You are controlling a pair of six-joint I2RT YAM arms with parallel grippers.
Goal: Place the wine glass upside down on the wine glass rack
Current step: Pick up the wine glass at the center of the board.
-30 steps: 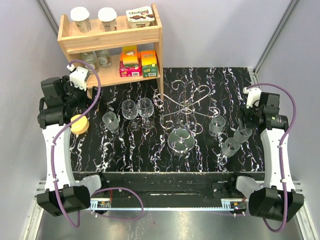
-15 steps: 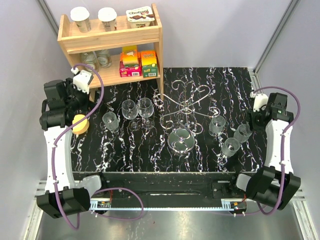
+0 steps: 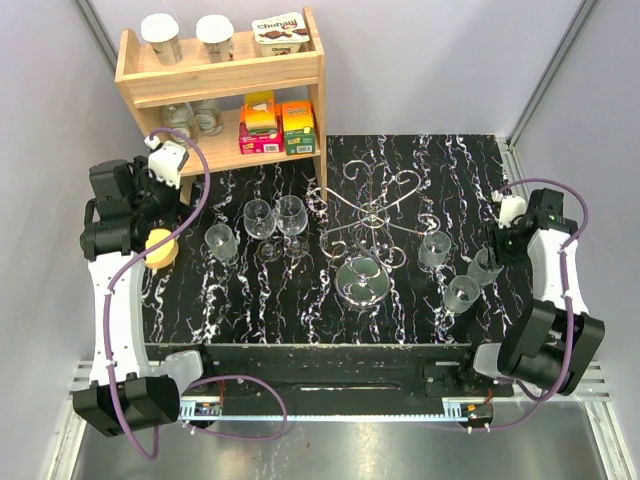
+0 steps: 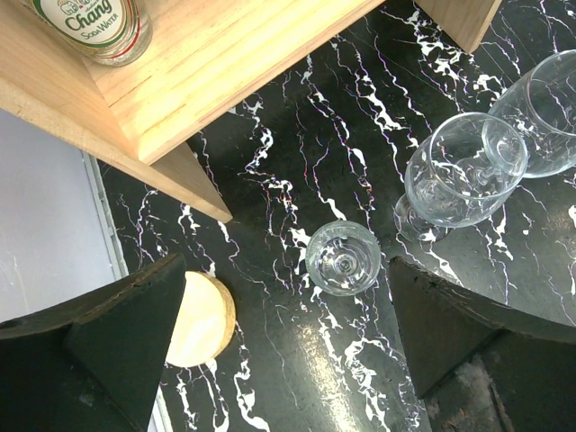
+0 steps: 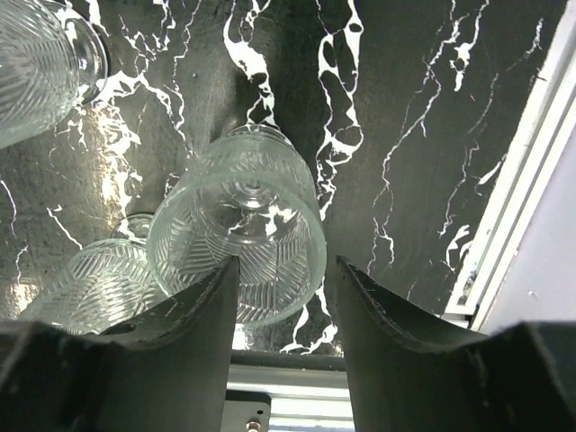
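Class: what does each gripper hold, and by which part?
Nothing. Left gripper open above a small glass; right gripper closing on a ribbed glass.

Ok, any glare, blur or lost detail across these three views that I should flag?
Top external: evenly lit and sharp, but the wine glass rack reads faintly against the marbled table. Left wrist: the small glass is crisp; the left fingers are near-black, detail lost. Right wrist: bright glare on the table beside the patterned glass; the right fingers equally dark.
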